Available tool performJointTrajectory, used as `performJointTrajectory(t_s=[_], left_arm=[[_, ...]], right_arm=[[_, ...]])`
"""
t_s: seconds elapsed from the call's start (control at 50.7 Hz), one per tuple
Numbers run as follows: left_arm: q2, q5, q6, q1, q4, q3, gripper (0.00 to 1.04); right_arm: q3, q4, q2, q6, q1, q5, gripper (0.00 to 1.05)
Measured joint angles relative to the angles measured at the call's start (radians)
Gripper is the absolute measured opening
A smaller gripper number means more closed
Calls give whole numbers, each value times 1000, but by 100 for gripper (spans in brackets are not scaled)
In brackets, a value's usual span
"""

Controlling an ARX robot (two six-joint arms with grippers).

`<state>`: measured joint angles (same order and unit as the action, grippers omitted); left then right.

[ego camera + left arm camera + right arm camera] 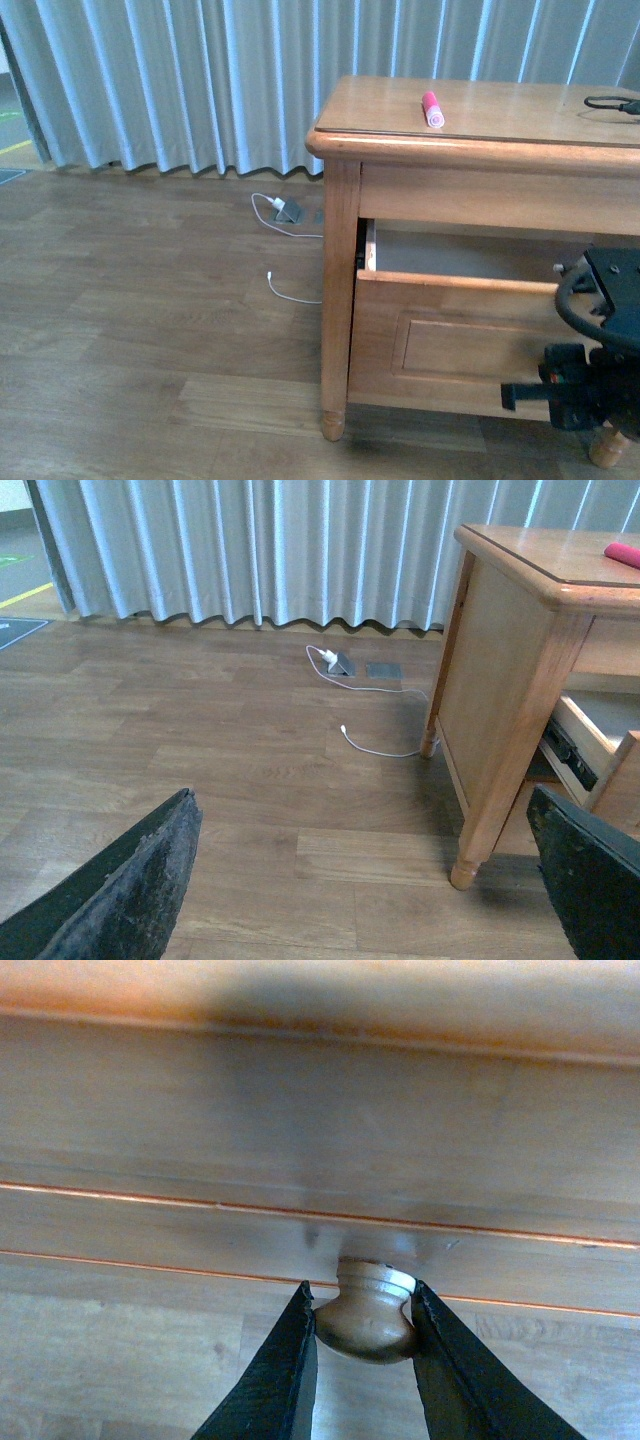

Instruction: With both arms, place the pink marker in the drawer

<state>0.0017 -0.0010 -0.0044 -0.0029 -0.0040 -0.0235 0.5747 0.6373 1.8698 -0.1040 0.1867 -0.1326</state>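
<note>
The pink marker [432,108] lies on the top of the wooden dresser [380,115], near its front edge, with the paler round end toward the camera. Nothing holds it. A black cable [610,102] lies on the same top, well apart from the marker.

Below the top, the drawer [450,345] stands partly pulled out, and a part of its pale inside is visible. The right arm [600,340] is low in front of the drawer. In the right wrist view, the right fingers [285,1370] pinch the round wooden knob [368,1310] from both sides.

The left fingers [130,890] are spread wide and hold nothing. They are above the wooden floor [200,760], beside the dresser. A white cable [285,290] lies on the floor in front of the grey curtain [200,80].
</note>
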Motion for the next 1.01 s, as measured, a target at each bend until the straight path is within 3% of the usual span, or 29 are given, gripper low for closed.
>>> performJointTrajectory(t_s=[0.316, 0.572, 0.809, 1.006], left_arm=[[0, 0, 0, 0, 0, 0, 99], [0, 0, 0, 0, 0, 0, 99], [0, 0, 0, 0, 0, 0, 99], [0, 0, 0, 0, 0, 0, 99]], right_arm=[[-166, -37, -159, 3, 16, 13, 22], [-242, -113, -303, -9, 11, 23, 59], [-289, -379, -660, -68, -42, 140, 96], [-290, -607, -1014, -80, -129, 245, 96]])
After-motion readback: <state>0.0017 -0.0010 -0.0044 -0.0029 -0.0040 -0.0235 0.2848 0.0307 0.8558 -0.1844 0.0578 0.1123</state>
